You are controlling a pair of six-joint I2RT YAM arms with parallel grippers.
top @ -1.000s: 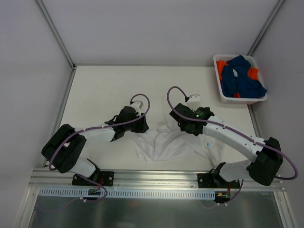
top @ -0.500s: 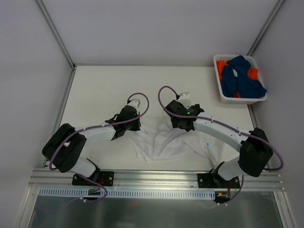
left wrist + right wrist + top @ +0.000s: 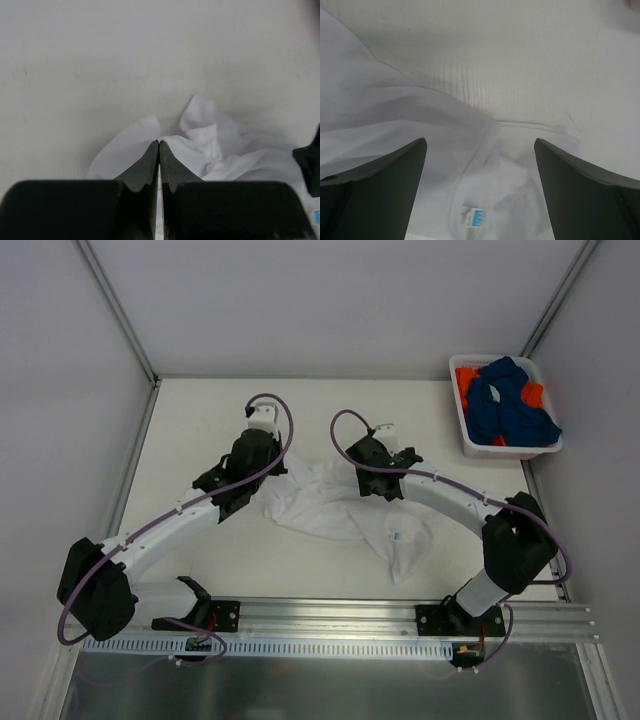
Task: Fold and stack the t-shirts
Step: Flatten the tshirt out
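Observation:
The white t-shirt [image 3: 330, 510] lies crumpled across the middle of the table. My left gripper [image 3: 272, 477] is at its far left edge. In the left wrist view it [image 3: 159, 143] is shut on a fold of the white cloth [image 3: 225, 150], with a strip of cloth showing between the fingers. My right gripper [image 3: 385, 485] is over the shirt's far right part. It [image 3: 480, 141] is open and empty above the shirt [image 3: 395, 115], over the collar and its blue label [image 3: 476, 218]. Dark blue [image 3: 510, 405] and orange [image 3: 464, 380] t-shirts lie bunched in the basket.
A white plastic basket [image 3: 466, 432] stands at the far right corner, against the right wall. Metal frame posts run along the left and right table edges. A rail crosses the near edge by the arm bases.
Both arms have reached farther from the bases. The left gripper has drawn the shirt's edge away and to the left, stretching the shirt out. The right gripper has moved left and farther away.

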